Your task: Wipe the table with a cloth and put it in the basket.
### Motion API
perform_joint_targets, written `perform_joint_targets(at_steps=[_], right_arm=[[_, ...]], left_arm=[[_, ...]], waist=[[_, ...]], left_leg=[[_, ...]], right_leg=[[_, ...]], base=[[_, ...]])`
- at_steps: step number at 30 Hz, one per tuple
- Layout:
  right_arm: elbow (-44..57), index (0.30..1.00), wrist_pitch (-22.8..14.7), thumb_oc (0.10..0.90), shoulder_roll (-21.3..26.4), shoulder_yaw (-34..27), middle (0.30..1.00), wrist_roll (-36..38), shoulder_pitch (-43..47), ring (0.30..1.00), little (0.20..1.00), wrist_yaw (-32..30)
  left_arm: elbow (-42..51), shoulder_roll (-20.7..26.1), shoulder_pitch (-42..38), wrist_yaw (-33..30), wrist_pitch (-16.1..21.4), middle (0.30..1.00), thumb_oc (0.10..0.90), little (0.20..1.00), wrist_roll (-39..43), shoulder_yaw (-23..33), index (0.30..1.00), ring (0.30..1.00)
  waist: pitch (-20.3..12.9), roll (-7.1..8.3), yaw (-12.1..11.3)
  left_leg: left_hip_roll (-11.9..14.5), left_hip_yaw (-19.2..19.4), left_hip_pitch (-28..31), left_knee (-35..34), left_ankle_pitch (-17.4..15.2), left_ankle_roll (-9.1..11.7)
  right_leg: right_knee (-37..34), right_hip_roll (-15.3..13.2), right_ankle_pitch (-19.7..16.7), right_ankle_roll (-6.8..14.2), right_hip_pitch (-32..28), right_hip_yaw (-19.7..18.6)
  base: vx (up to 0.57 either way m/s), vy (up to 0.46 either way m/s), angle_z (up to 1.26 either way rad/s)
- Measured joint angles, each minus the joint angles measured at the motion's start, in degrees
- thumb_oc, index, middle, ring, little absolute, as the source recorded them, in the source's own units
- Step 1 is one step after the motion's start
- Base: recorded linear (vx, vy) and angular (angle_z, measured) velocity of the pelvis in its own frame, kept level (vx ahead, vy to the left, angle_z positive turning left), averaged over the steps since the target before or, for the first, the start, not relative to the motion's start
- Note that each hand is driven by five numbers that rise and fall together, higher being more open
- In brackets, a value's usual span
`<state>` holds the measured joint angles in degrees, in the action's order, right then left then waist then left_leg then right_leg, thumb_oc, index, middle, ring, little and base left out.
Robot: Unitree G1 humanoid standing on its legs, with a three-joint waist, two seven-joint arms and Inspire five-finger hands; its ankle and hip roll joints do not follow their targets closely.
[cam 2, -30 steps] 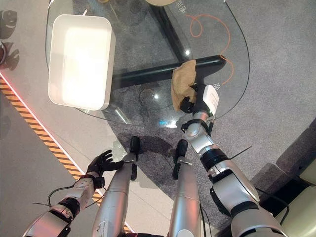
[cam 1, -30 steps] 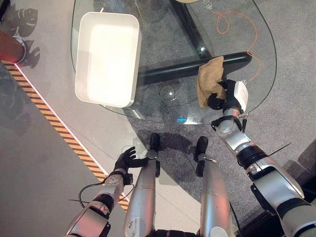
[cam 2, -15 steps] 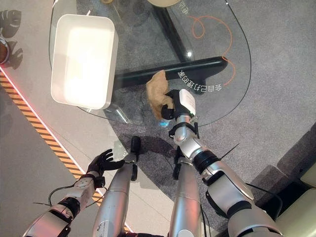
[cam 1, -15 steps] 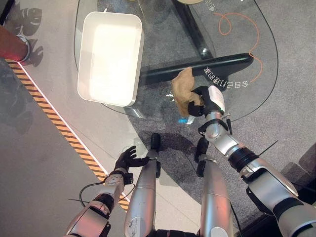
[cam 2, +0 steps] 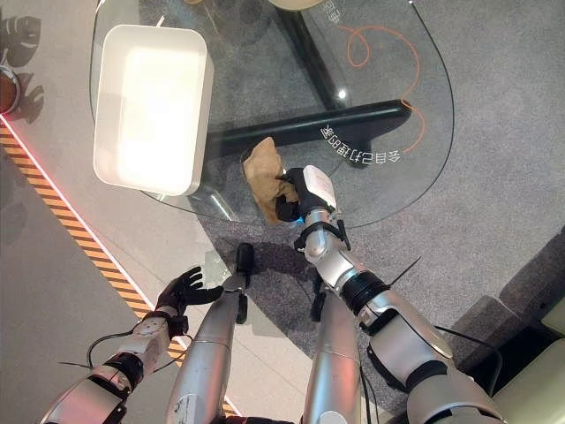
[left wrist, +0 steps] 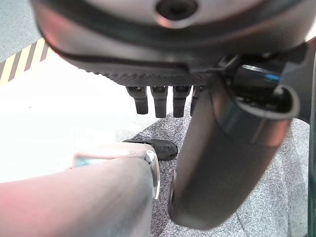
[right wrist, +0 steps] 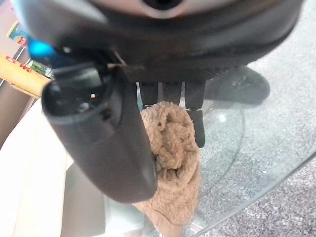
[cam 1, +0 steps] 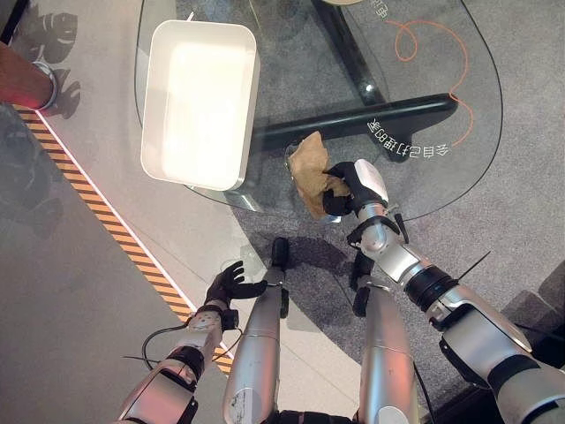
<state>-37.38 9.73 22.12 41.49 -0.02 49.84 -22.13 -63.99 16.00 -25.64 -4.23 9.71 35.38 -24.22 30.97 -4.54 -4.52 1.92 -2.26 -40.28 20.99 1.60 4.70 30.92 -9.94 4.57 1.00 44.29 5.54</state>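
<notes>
Glass table [cam 1: 441,190], rounded edge, see-through; dark base bar and grey carpet visible beneath. White rectangular basket [cam 1: 199,102] sits on its left part, overhanging the near edge. Tan cloth [cam 1: 311,168] is held in my right hand against the glass near the front edge, well apart from the basket. Mirrored white lettering [cam 1: 408,146] on the glass.

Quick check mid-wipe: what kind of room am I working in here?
Probably an indoor demo or test area, not a home: a round glass table on grey carpet, black-and-yellow hazard tape marking the floor, and an orange curly line printed on the glass. A white rectangular basket sits on the table.
</notes>
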Motion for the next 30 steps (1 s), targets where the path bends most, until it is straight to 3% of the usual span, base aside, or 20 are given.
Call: perform_joint_targets(at_steps=[30], right_arm=[[-0.7,0.3,1.3,0.1,0.7,1.5,0.3,-4.5,1.4,0.3,0.2,1.7]], left_arm=[[0.0,-1.1,0.0,0.0,-0.9,0.9,0.8,0.9,0.0,-1.9,0.9,0.9]], waist=[[0.0,-0.69,-1.6]], left_leg=[[-0.4,-0.6,0.0,0.7,0.1,-0.1]], right_leg=[[1.9,-0.5,0.8,-0.2,0.2,0.2]], base=[[0.0,-0.001,0.0]])
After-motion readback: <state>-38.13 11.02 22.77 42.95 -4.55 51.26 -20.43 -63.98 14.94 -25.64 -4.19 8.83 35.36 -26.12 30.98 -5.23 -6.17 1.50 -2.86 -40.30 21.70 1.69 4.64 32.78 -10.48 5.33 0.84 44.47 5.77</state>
